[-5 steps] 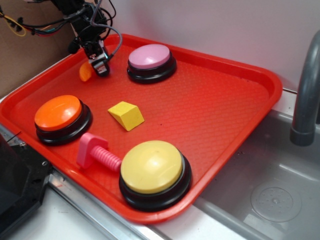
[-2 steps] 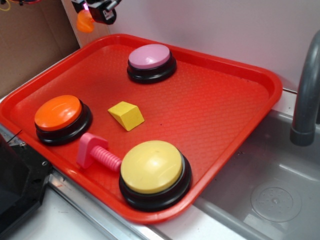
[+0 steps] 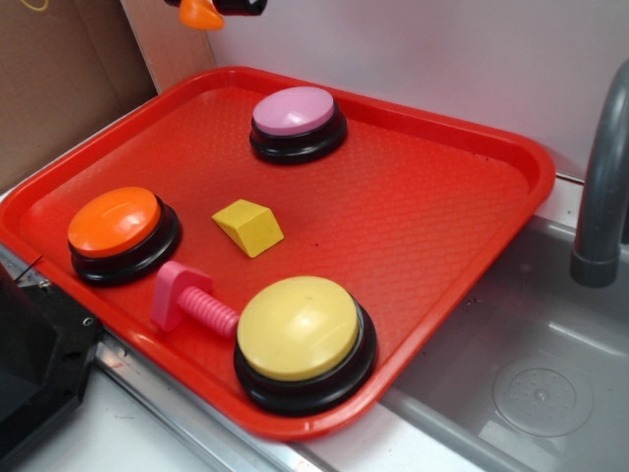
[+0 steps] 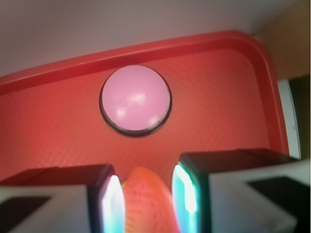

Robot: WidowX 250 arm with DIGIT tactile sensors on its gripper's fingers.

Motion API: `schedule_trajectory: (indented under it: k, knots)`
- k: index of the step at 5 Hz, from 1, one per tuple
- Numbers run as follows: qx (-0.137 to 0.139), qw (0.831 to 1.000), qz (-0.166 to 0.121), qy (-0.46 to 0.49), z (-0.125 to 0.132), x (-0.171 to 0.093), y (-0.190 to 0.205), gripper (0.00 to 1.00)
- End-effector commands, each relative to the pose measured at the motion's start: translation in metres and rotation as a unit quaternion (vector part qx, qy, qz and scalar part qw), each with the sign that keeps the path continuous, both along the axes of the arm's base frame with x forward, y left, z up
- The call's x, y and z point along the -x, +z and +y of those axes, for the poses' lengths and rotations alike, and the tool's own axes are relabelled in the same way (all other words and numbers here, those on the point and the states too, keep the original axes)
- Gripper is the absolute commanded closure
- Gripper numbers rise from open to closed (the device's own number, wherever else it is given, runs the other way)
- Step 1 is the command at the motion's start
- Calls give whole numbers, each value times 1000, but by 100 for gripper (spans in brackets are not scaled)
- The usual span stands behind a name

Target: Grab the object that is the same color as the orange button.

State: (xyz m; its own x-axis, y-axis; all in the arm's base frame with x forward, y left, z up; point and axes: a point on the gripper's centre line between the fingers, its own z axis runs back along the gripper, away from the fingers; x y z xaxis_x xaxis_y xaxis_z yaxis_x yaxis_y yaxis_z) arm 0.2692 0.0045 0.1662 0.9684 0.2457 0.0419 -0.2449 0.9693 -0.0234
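The small glossy orange crescent piece (image 3: 200,14) hangs at the top edge of the exterior view, high above the far left corner of the red tray (image 3: 472,138). My gripper (image 3: 218,8) is shut on it; only its black tip shows there. In the wrist view the crescent piece (image 4: 148,201) sits clamped between my two fingers, with my gripper (image 4: 148,199) well above the tray. The orange button (image 3: 116,222) sits on its black base at the tray's left side, far below the gripper.
On the tray stand a pink-purple button (image 3: 295,113) at the back, also in the wrist view (image 4: 135,99), a yellow button (image 3: 299,329) at the front, a yellow wedge block (image 3: 248,227) in the middle and a pink bolt (image 3: 192,301). A grey faucet (image 3: 601,177) and sink are at right.
My gripper has risen from the tray's far left corner with the orange crescent in it and shifted slightly right, now almost out of the top of the exterior view.
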Motion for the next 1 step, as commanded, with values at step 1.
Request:
schedule_trajectory:
  k: [1]
  knots:
    - [46, 998, -8, 38, -12, -13, 25, 100]
